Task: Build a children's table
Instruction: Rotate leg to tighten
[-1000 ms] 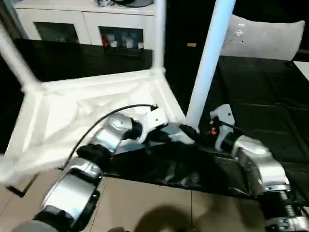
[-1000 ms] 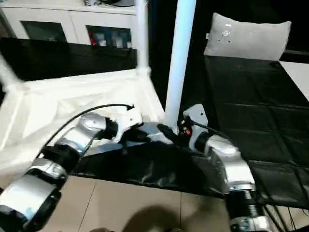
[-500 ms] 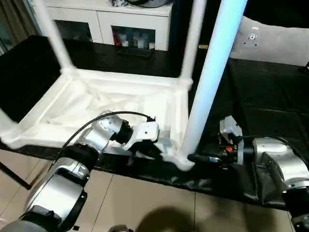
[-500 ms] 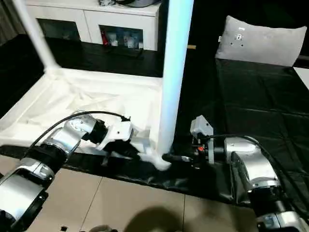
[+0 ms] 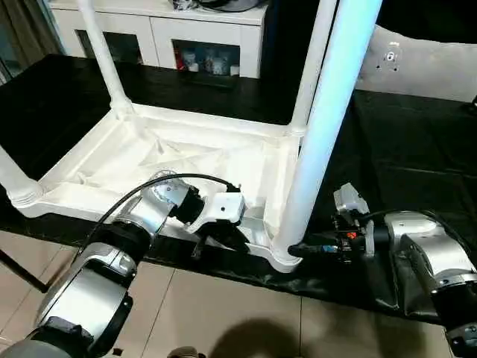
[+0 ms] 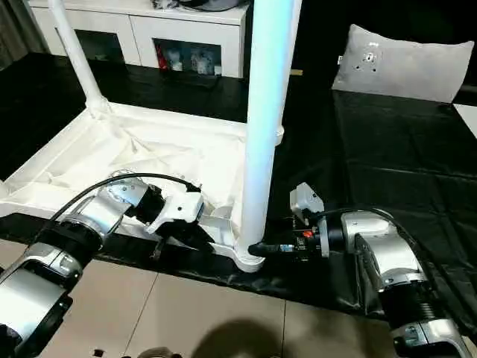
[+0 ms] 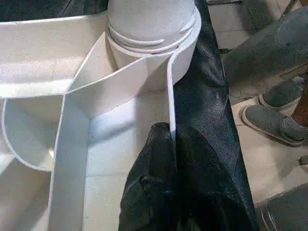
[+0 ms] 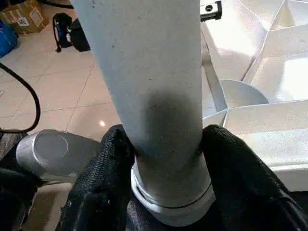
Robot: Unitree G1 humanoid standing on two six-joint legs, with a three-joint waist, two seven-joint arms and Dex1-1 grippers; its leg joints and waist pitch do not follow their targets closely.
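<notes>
1. Sockets first: we see the white children's table [image 5: 186,160] lying upside down on a black sheet [image 5: 402,149], ribs up, and each round corner socket in view holds a leg standing upright.
2. The nearest leg [image 5: 324,127] sits in the corner socket closest to us, its flared end seated there.
3. Our right tool [image 8: 166,159] has its two black fingers [image 8: 103,168] pressed on opposite sides of that leg just above the socket, clamped on it.
4. Our left tool [image 7: 171,159] is squeezed together on the thin near rim of the underside, beside the same corner.
5. Behind stands a white cabinet [image 5: 171,37] with glass doors holding small items we cannot make out; a grey cushion [image 6: 402,63] lies to the right.
6. A person's legs and shoes [image 7: 272,122] stand on the tiled floor.
7. Against a second ago, the table lies flatter and squarer, the near leg stands straighter, and our right tool's fingers have narrowed onto it.
</notes>
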